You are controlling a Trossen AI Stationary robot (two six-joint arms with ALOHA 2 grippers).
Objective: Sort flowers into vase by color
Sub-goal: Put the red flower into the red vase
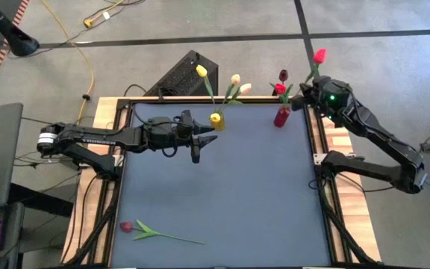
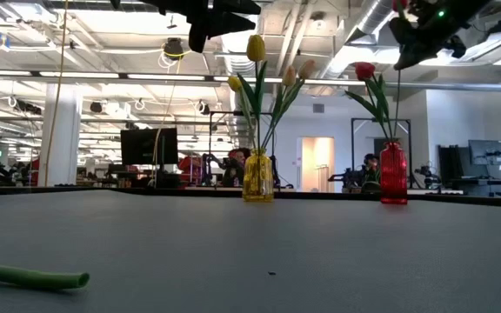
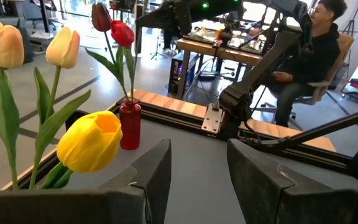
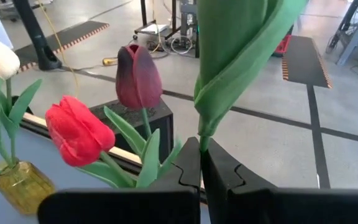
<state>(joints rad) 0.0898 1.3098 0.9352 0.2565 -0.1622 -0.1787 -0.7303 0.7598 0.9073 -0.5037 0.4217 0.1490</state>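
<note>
the right gripper [image 1: 305,96] hangs over the far right corner of the table [image 1: 222,194], its arm folded back along the right rail. its fingers [image 4: 188,167] are pinched tight on the stem of a red tulip [image 1: 319,55], whose head sticks out past the table's far edge, above the floor. in the right wrist view only this flower's big folded leaf [image 4: 241,56] shows; its head is cut off. just beside that gripper stands the red vase [image 1: 281,117], close to the far edge, holding a bright red tulip [image 4: 79,132] and a dark red one [image 4: 138,76].

the left gripper [image 1: 204,140] reaches level from the left side, its arm stretched across the table's far part, and stops just short of the yellow vase [image 1: 216,119]. its fingers [image 3: 157,168] stand wide apart with nothing between them. the yellow vase carries two yellow tulips [image 3: 91,140] and two cream ones [image 3: 63,47]; in the left wrist view the vase itself is hidden below the frame.

one more dark red tulip [image 1: 126,226] lies flat near the table's near left corner, stem pointing right. in the low view only its stem end [image 2: 33,276] shows, the head cut off. the middle of the table between this flower and the vases is open. a person [image 3: 309,53] sits at a desk beyond the right rail.
</note>
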